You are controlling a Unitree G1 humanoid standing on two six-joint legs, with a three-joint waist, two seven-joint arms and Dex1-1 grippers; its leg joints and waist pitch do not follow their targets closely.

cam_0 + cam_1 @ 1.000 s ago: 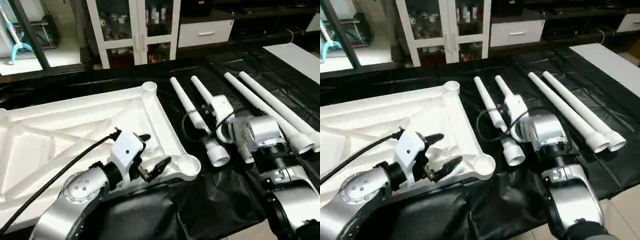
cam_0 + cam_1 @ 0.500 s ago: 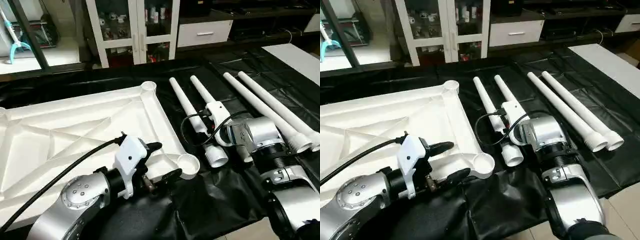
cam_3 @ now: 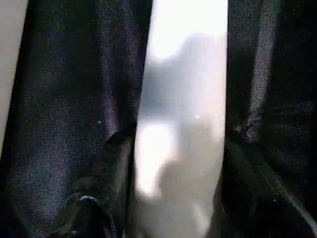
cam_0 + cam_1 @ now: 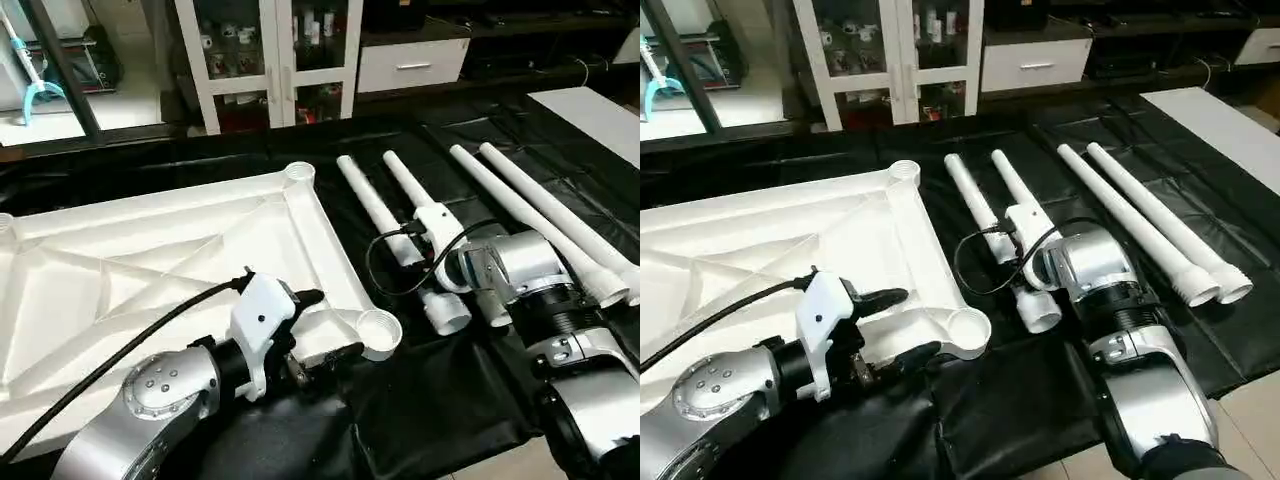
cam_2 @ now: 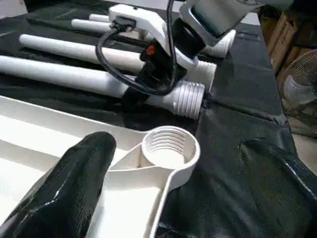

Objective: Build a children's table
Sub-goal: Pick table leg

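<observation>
Tabletop: I'm looking at the white square top [image 4: 150, 250] lying ribbed side up on the black sheet [image 4: 430, 400], its near corner socket [image 5: 170, 147] facing up and empty.
Legs: four white tube legs are lying on the sheet to the right of the top. The outer pair [image 4: 540, 215] is sitting untouched, well apart from the sockets.
Right gripper [image 3: 173, 163]: I'm closing it around the second leg [image 4: 400, 180] near its threaded end, a black finger on each side of the tube. Can't tell yet if it's properly clamped.
Left gripper [image 4: 315, 325]: fingers spread wide, holding nothing, straddling the top's edge next to that socket.
Doing it well: I'm thinking the grip wants to be square and firm before lifting, so the threads [image 5: 190, 98] aren't going in crooked. The left should be steadying the top.
Watch out: the neighbouring leg [image 4: 370, 205] is lying just beside it, easy to knock.
</observation>
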